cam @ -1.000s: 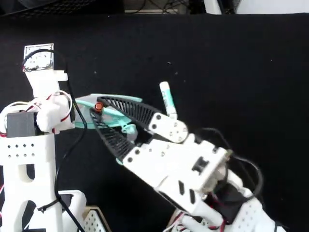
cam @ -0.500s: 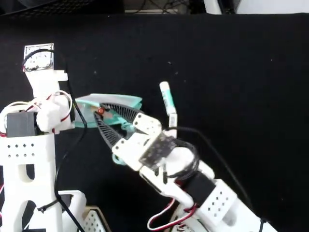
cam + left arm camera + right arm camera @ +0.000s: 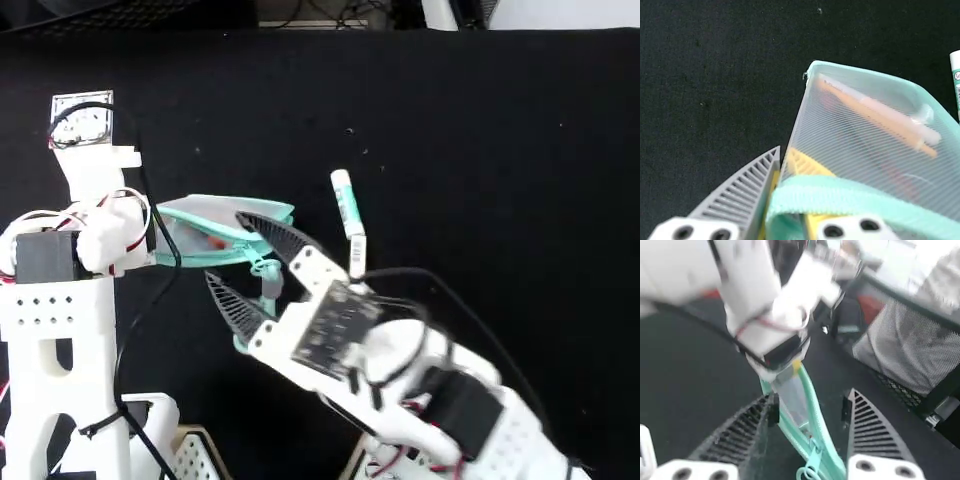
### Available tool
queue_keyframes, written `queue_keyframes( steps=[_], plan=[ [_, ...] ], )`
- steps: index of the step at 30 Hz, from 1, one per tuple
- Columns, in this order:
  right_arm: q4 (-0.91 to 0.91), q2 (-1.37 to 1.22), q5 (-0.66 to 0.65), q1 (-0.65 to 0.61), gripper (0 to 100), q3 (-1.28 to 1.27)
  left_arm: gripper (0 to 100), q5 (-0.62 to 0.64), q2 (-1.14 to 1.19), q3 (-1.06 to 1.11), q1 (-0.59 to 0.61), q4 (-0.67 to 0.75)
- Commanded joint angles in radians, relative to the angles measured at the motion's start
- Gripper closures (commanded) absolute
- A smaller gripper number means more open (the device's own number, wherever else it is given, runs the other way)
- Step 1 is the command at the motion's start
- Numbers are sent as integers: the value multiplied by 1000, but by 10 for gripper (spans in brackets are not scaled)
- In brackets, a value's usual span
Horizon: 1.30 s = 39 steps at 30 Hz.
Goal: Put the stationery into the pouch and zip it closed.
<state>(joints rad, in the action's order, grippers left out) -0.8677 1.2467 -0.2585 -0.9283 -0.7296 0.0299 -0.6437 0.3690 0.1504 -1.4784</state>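
A translucent pouch with teal trim is held above the black table, and my left gripper is shut on one end of it. In the left wrist view the pouch holds an orange pencil and a pale pen. A small red item shows inside it. My right gripper is open, its black fingers on either side of the pouch's other end, touching nothing. The right wrist view shows the pouch and its zip pull between those fingers. A white and green glue stick lies loose beside the pouch.
The left arm's white base and motor block stand at the left edge. The right arm's body covers the near middle. Bare black cloth stretches to the far right.
My right gripper held a red-tipped item at the pouch's mouth, then drew back toward the near side and opened wide. The red item now sits in the pouch. The left arm stayed still.
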Motion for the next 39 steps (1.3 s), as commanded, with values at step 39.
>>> queue_keyframes(
  steps=[39],
  plan=[
    [66, -1623, 152, 695, 790, 654, 970, 6, 12, 2, 12, 17]
  ],
)
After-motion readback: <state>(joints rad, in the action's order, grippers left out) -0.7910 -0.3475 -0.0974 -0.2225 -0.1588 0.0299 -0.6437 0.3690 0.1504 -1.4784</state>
